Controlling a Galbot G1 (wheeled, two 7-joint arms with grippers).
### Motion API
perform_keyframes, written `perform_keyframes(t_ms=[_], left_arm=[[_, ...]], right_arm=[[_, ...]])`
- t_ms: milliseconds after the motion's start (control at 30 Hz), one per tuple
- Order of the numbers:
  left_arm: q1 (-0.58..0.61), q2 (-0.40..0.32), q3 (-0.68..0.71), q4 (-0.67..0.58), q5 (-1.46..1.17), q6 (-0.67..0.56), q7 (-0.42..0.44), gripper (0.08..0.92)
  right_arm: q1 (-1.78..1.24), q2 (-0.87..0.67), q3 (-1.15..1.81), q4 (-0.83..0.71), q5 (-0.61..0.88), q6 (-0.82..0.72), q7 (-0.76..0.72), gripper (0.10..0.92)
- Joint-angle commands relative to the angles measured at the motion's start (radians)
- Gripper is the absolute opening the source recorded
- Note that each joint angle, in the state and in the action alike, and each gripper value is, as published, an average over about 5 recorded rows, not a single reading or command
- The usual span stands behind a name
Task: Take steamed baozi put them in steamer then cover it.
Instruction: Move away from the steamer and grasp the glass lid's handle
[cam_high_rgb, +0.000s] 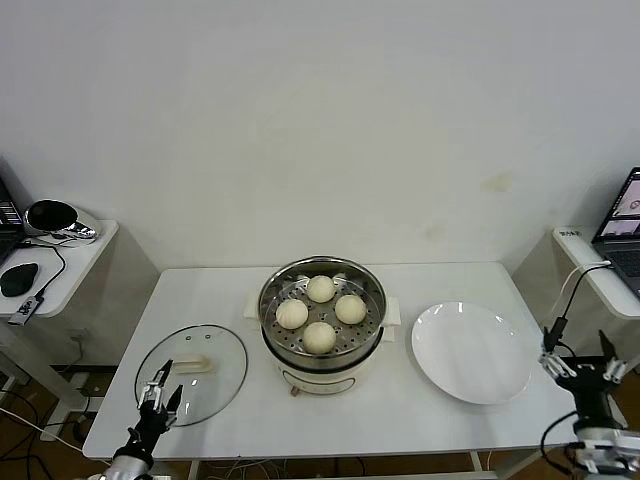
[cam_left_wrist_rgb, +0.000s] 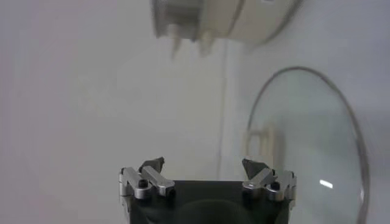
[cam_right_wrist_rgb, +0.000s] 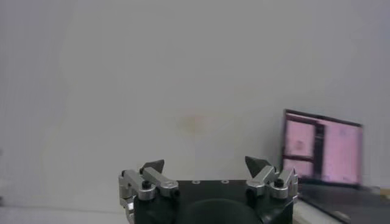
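Several cream-white steamed baozi (cam_high_rgb: 320, 288) rest on the perforated tray inside the steel steamer (cam_high_rgb: 275, 300) at the table's middle; its white base (cam_left_wrist_rgb: 201, 21) shows in the left wrist view. The glass lid (cam_high_rgb: 215, 372) with a cream handle (cam_high_rgb: 193, 365) lies flat on the table to the steamer's left, also seen as the lid (cam_left_wrist_rgb: 311, 140) in the left wrist view. My left gripper (cam_high_rgb: 159, 390) hovers open over the lid's near edge, holding nothing. Off the table's right end, my right gripper (cam_high_rgb: 583, 365) stands open and empty, facing the wall.
A bare white plate (cam_high_rgb: 470, 352) sits right of the steamer. Side tables flank the work table: the left one (cam_high_rgb: 75, 268) holds a mouse and a black object, the right one a laptop (cam_high_rgb: 625, 225), also seen as the laptop (cam_right_wrist_rgb: 322, 149) in the right wrist view. Cables hang nearby.
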Motion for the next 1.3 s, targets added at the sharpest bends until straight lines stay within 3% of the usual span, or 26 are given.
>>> perform_keyframes(t_ms=[33, 467, 1000, 1300], left_arm=[[-0.179, 0.040, 0.063, 0.153, 0.090, -0.003, 0.015, 0.823], [-0.325, 0.055, 0.098, 0.267, 0.083, -0.014, 0.022, 0.823], [-0.378, 0.041, 0.110, 0.365, 0.048, -0.035, 0.019, 0.814], [-0.380, 0.035, 0.116, 0.382, 0.040, -0.038, 0.006, 0.584]], right_arm=[[-0.073, 0.044, 0.092, 0.035, -0.001, 0.000, 0.020, 0.823], [-0.098, 0.071, 0.120, 0.041, -0.008, 0.016, 0.017, 0.823], [-0.088, 0.080, 0.113, 0.020, -0.019, 0.017, 0.012, 0.823], [-0.088, 0.077, 0.109, 0.017, -0.020, 0.017, 0.011, 0.823]])
